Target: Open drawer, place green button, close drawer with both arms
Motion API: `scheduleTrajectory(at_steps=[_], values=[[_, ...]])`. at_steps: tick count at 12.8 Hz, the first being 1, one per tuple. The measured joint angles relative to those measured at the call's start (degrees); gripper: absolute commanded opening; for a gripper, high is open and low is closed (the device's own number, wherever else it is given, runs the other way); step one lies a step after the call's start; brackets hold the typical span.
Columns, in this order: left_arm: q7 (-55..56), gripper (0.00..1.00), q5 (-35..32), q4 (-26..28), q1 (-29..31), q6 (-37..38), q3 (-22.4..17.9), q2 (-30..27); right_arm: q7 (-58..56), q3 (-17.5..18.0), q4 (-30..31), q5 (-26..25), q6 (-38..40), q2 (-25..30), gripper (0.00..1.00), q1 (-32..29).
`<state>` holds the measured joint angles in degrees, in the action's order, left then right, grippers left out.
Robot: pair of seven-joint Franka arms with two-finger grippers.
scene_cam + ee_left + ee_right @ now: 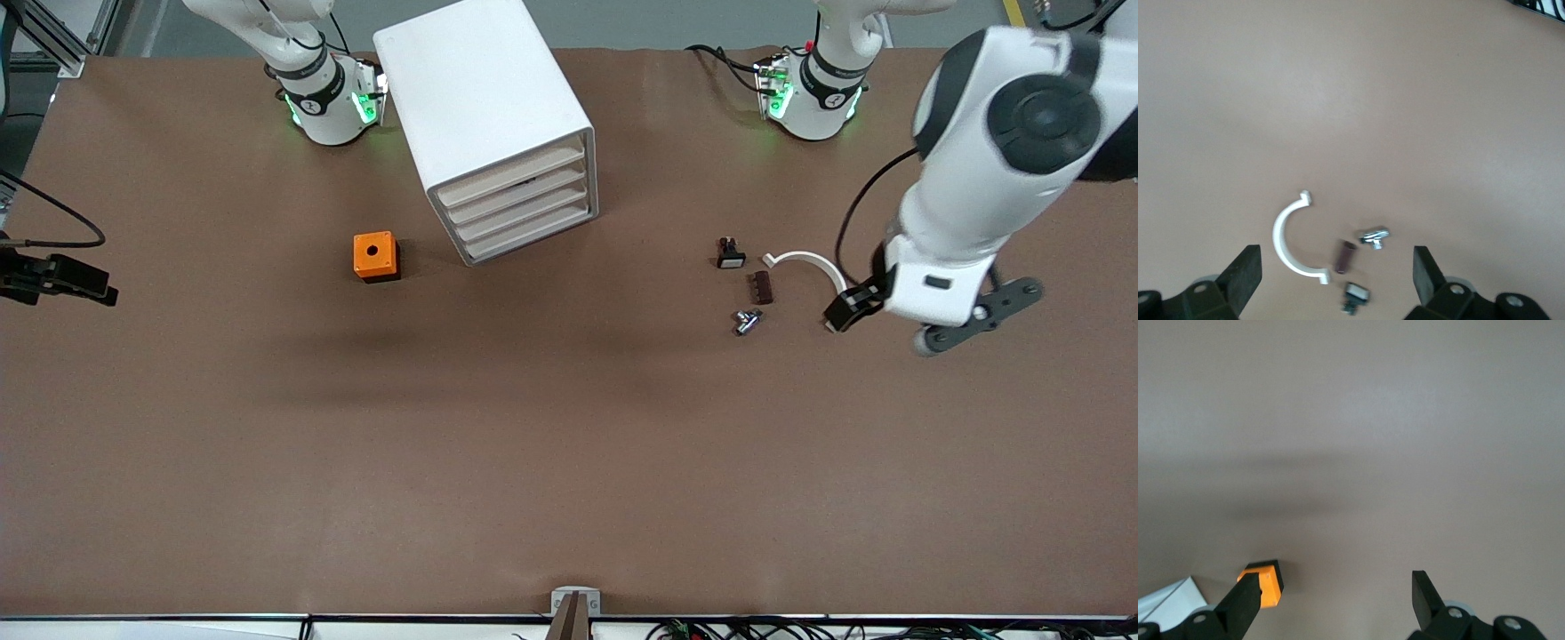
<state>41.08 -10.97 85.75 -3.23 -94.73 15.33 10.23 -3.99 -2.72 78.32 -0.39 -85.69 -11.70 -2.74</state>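
Silvery part (747, 322), maybe the button, is lying mid-frame, too small to identify. Left gripper (852, 308) is hovering over the table beside it, fingers spread. Right gripper (62, 277), cropped at the frame's edge, is gaping too. Drawers (520, 206) are sitting closed, top centre.

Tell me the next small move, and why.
Probably bring the open right gripper, over the right arm's end of the table, to the cabinet: its four drawers are all shut, so the button has nowhere to go yet. The open left gripper hovers by the button.
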Motion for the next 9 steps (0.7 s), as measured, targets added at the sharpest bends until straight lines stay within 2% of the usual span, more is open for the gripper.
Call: scheduleTrajectory(at_steps=[3, 4, 6, 9], values=[[-9.8, 1.0, 3.1, 2.4, 2.1, 2.8, -0.7, -5.6, 0.2, 0.1, 0.9, 0.0, 1.1, 1.7, 1.0, 0.0], [-14.3, 1.0, 5.1, 3.1, 2.5, 4.4, -2.6, -7.4, 0.2, 0.1, 2.5, 0.0, 0.8, 3.3, 1.0, 0.0], [-23.3, 1.0, 8.5, 3.8, 2.8, 7.7, -8.1, -10.5, 0.1, 0.1, 9.0, 0.0, -1.7, 8.8, 1.0, 0.0], [-28.7, 1.0, 9.6, 4.5, 2.6, 10.4, -10.6, -13.4, 0.1, 0.2, 17.4, 0.0, -3.4, 16.8, 1.0, 0.0]])
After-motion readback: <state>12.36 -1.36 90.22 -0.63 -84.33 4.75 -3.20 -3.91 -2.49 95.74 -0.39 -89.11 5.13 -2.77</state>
